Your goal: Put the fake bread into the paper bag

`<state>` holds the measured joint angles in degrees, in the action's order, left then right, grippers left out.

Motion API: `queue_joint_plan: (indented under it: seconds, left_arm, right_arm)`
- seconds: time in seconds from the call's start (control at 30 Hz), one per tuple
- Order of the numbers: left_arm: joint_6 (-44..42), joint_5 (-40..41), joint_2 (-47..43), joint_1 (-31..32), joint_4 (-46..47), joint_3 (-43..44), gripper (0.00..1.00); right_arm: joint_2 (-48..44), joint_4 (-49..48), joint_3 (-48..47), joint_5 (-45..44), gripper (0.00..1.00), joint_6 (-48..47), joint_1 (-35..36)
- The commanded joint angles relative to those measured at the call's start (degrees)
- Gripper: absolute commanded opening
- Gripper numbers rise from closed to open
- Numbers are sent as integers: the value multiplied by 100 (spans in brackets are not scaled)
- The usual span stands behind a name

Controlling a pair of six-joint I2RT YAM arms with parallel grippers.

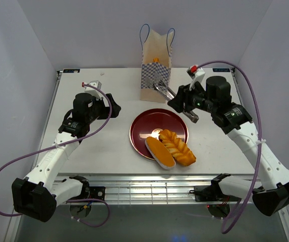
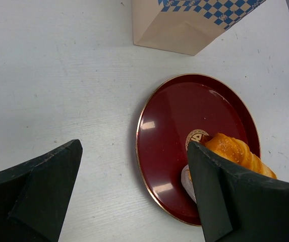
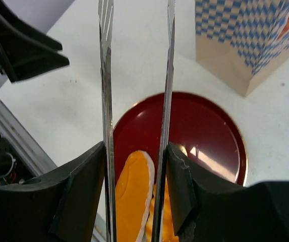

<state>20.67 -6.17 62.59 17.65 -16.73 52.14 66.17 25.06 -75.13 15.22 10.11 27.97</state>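
Observation:
A braided loaf (image 1: 177, 147) and an oval slice (image 1: 160, 152) of the fake bread lie on the near edge of a dark red plate (image 1: 157, 121). The paper bag (image 1: 156, 70) stands upright behind the plate, with an orange piece showing in its mouth. My right gripper (image 1: 184, 103) is half open around metal tongs (image 1: 163, 89). Their two arms (image 3: 106, 101) stand apart with nothing between them, above the plate (image 3: 205, 131) and the slice (image 3: 131, 191), with the bag (image 3: 245, 45) ahead and to the right. My left gripper (image 1: 115, 108) is open and empty, left of the plate (image 2: 179, 131); the loaf (image 2: 235, 151) shows behind its right finger.
The white table (image 1: 94, 146) ends in a metal rail at the near edge. White walls close in the back and both sides. The bag's base (image 2: 184, 25) stands just beyond the plate's far rim. My left arm's cable (image 1: 33, 156) loops over the table's left side.

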Motion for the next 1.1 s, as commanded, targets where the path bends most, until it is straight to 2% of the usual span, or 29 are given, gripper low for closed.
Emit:
queue_joint_plan:
  seconds: [0.0, 0.2, 0.33, 0.7, 0.9, 1.07]
  left_arm:
    - [-28, 90, -54, 2, -5, 191, 95]
    - [-36, 204, -80, 10, -23, 191, 95]
    - [-54, 196, -71, 2, -14, 191, 98]
    - [-54, 99, -89, 2, 12, 174, 96]
    - [-19, 90, -45, 2, 3, 183, 96]
    - [-1, 29, -54, 2, 12, 191, 96]
  right_arm:
    - [-437, 148, 568, 51, 55, -71, 147]
    - [-1193, 368, 1798, 69, 55, 26, 376]
    - [-1458, 535, 2160, -10, 54, 96, 464]
    - [-1555, 1571, 1985, -1003, 56, -35, 675]
    - [-1458, 2582, 1695, -1705, 56, -97, 684]
    - [-1677, 2899, 1739, -1812, 57, -27, 684]
